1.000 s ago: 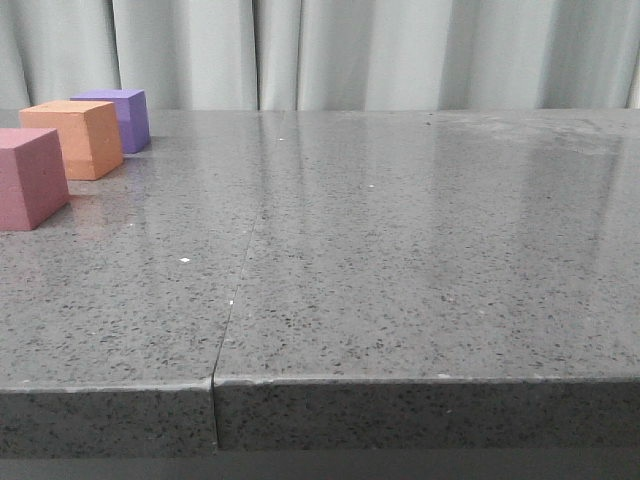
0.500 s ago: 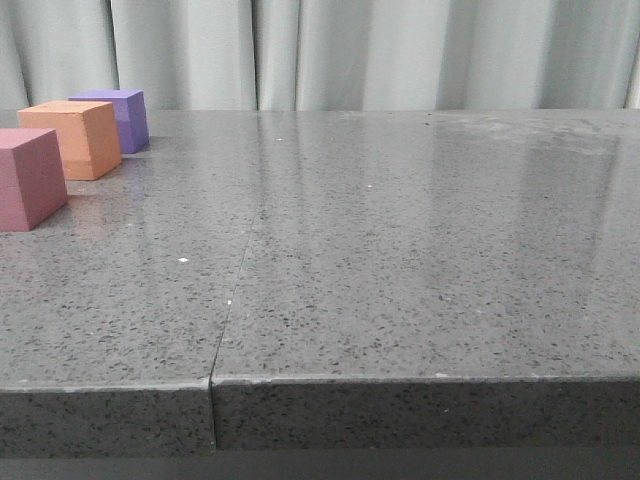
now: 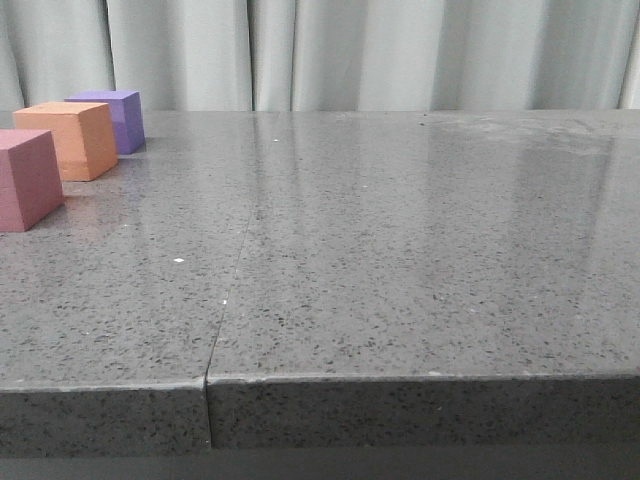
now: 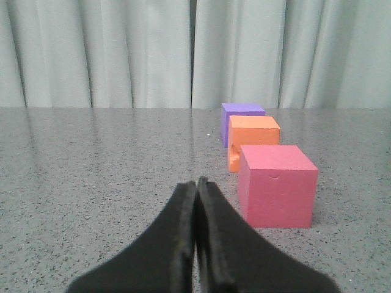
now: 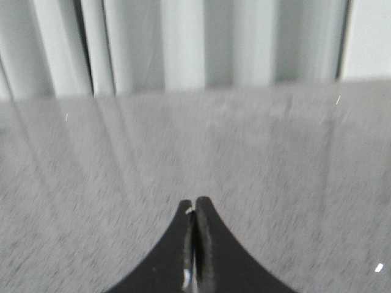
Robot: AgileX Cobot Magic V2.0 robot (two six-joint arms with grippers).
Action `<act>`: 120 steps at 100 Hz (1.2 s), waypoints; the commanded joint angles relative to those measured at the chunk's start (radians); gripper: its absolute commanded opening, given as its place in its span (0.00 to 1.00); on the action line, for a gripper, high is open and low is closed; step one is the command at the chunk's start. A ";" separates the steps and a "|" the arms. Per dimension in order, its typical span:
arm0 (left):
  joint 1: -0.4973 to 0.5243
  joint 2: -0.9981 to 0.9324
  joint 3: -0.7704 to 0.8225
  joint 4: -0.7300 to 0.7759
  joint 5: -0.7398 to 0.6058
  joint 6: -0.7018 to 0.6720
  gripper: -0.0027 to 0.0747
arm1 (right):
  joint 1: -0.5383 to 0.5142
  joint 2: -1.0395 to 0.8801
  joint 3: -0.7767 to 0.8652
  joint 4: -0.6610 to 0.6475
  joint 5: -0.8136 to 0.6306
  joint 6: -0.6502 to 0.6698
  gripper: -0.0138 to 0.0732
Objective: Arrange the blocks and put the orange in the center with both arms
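1. So far we see the orange cube (image 3: 72,138) between the purple cube (image 3: 110,118) and pink-red cube (image 3: 30,178), along the desk's (image 3: 400,260) left edge.
2. Left gripper (image 4: 196,183) and right gripper (image 5: 194,204) are clenched, empty; little seems left.

Glossy speckled stone table (image 3: 400,250) (mirror-like), matt foam blocks (image 4: 278,186), cloth curtain (image 3: 400,50)

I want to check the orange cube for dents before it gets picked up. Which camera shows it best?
The left wrist view: the orange cube sits near mid-frame, between the purple and pink-red cubes, with a notch visible on its lower edge, though the pink-red cube hides part of it. The front view shows it small at the far left. The right wrist view shows none of it.
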 commanded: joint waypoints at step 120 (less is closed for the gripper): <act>0.001 -0.029 0.040 -0.010 -0.077 0.001 0.01 | -0.122 -0.216 0.198 0.029 -0.098 -0.067 0.08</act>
